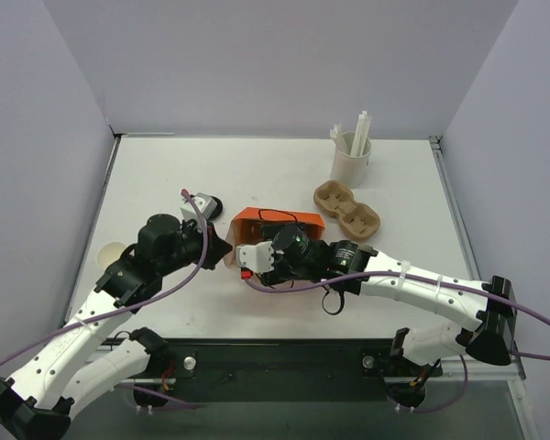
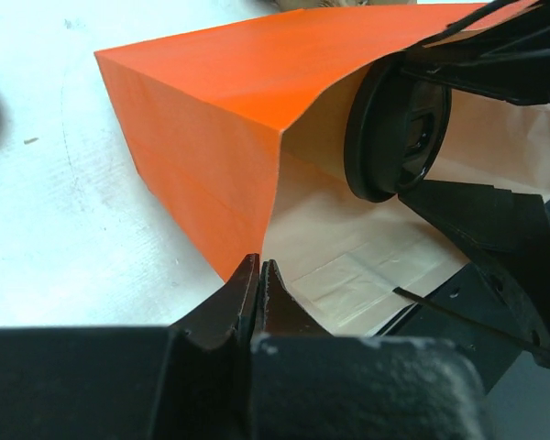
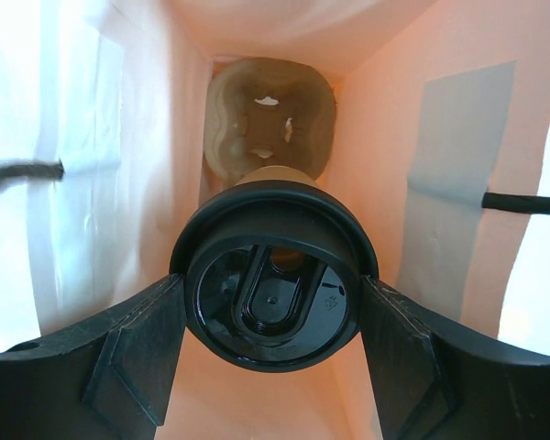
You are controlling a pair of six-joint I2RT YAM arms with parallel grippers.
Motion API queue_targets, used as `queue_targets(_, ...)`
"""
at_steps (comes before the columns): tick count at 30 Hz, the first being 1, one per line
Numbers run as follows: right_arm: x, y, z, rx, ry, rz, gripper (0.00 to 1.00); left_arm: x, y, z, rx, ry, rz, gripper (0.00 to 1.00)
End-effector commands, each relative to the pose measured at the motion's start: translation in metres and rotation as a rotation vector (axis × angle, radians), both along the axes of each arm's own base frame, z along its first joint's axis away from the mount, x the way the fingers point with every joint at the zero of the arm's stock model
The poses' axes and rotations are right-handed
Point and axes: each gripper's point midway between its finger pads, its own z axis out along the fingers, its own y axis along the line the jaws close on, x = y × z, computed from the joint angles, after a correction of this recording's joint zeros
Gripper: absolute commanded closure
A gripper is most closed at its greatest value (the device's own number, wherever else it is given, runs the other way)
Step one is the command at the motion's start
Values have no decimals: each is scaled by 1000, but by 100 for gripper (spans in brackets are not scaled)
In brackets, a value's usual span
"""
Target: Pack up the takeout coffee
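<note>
Orange paper bag (image 2: 202, 119) was noted lying on its side on the tabletop (image 1: 165, 183), mouth toward 6 o'clock. The takeout coffee (image 3: 270, 293) was held sideways just inside that mouth, pinched by the right claw (image 3: 272, 286) at 3 and 9 o'clock. The left claw (image 2: 258, 275) was pressed together at the bag's lip; captured paper could not be confirmed. If unheld, the mouth could sag and snag the cup.

Bright, even light w/ soft shadows (near-field blur).
</note>
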Motion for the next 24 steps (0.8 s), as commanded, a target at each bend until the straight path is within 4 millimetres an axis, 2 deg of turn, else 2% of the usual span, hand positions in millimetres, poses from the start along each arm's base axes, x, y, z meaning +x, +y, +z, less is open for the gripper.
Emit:
queue_targets(1, 8, -11, 5, -66, -51, 26, 57, 4, -9, 22, -24, -131, -69, 100)
queue_targets(4, 11, -16, -1, -84, -46, 17, 57, 0, -11, 20, -39, -137, -91, 100)
queue_targets(5, 11, -16, -2, -88, -46, 16, 57, -2, -11, 14, -45, -124, -90, 100)
queue_targets(6, 14, -19, -5, -97, -43, 9, 57, -3, -13, 20, -73, -146, -96, 100)
queue_targets(8, 15, -21, -13, -118, -34, 10, 57, -7, -17, 19, -109, -141, -110, 100)
queue_targets(13, 17, -21, -22, -151, -24, 38, 57, -6, -16, 3, -101, -112, -97, 100)
queue_targets(24, 41, -18, -2, -177, -90, 49, 57, -7, -15, 3, -61, -128, -125, 100)
